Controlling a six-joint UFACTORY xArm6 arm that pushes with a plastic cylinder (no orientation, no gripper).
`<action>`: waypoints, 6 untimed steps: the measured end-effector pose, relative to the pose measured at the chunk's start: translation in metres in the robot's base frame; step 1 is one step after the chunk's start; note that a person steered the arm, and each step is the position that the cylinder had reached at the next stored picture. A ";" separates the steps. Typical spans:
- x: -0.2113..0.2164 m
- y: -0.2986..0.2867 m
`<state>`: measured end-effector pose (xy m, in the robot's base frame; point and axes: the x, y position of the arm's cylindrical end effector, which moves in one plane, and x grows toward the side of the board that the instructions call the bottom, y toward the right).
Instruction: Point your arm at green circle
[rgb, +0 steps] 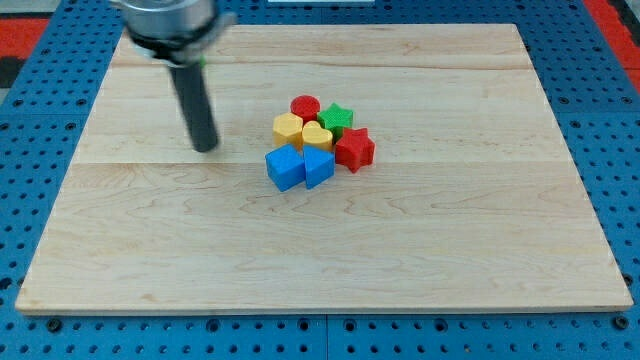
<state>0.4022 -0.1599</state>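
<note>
A pale wooden desk (450, 220) fills most of the view, set on a blue perforated base (22, 130) that shows around its edges. All places here are given relative to the yellow heart (317, 136), which sits in the middle of a tight cluster of blocks near the desk's centre. Well off to the view's left of the heart stands the dark rod (195, 100), and my tip (205, 149) rests on the wood a little lower than the heart, apart from every block in the cluster. No pincer shows, only the rod, so I cannot tell its state. A thin sliver of green (206, 61) peeks out at the rod's right edge, far up and left of the heart (it may be the green circle, but its shape cannot be made out). Below-left of the heart lies a blue cube (285, 167), and touching the heart's upper left is a yellow block (288, 127). Above the heart sits a red circle (305, 106); directly below it, a second blue block (319, 165). Up and right of the heart is a green star (337, 118), and to its lower right a red star (354, 149).
</note>
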 end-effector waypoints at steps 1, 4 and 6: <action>-0.064 -0.009; -0.204 0.026; -0.149 -0.066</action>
